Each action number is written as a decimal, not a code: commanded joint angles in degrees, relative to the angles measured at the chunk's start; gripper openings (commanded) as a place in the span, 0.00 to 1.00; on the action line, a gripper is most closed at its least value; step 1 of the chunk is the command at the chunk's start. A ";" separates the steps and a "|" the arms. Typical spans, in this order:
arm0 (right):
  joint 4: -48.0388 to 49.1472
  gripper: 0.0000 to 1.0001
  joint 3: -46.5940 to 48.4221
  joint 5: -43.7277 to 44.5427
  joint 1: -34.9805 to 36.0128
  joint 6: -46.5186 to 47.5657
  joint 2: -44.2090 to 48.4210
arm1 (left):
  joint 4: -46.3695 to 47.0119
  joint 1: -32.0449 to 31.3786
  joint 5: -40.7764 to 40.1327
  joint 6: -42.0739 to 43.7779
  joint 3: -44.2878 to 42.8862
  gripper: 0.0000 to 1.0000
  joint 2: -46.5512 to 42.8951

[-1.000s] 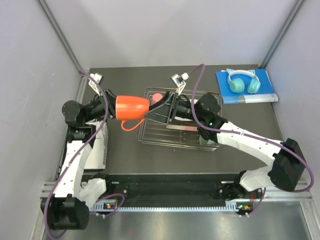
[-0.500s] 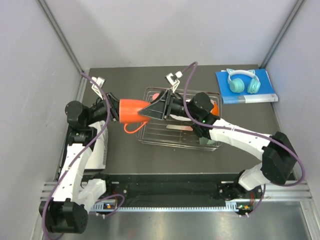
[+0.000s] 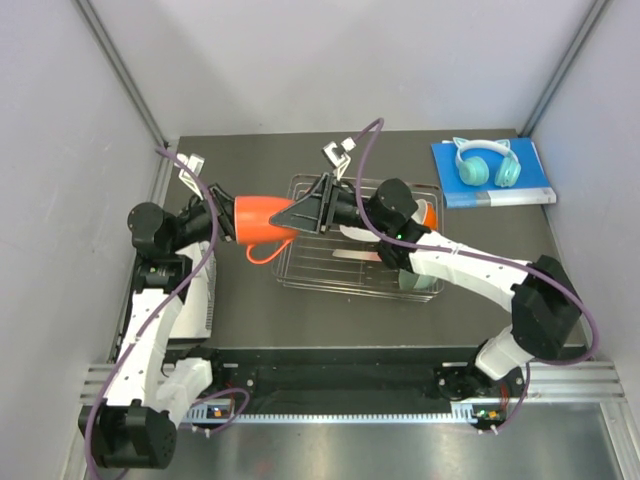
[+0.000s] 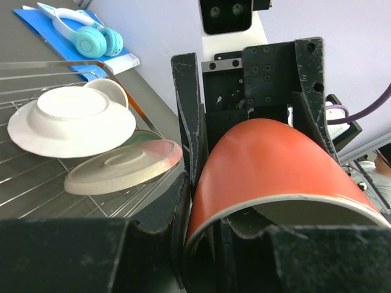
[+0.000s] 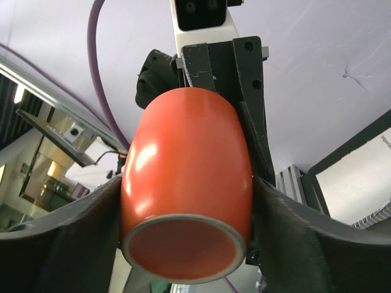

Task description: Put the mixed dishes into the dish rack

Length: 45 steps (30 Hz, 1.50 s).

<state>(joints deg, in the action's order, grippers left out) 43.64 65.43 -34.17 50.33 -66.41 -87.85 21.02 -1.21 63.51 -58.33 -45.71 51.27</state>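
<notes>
No lettering, number or brand is legible, as far as visible.

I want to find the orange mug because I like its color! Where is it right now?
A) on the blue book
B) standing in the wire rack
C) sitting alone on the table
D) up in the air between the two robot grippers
D: the orange mug hangs in the air, held at its open end by the left gripper, while the right gripper has a finger on either side of its base.
</notes>
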 commanded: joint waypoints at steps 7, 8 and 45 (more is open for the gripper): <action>-0.72 0.00 4.97 -6.17 4.61 0.40 0.74 | -19.58 -3.27 2.24 16.73 -4.29 0.21 0.67; -1.53 0.00 4.62 -6.08 3.91 0.93 1.45 | -21.44 -3.27 2.15 18.93 -5.08 0.28 0.85; -95.48 0.00 48.46 36.17 1.79 46.11 -16.27 | -56.70 3.59 -30.10 60.16 -17.13 0.80 -4.77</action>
<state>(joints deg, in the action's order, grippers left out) -45.34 106.67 -6.48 48.56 -24.12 -99.90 -37.63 2.17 41.25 -0.10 -64.64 47.59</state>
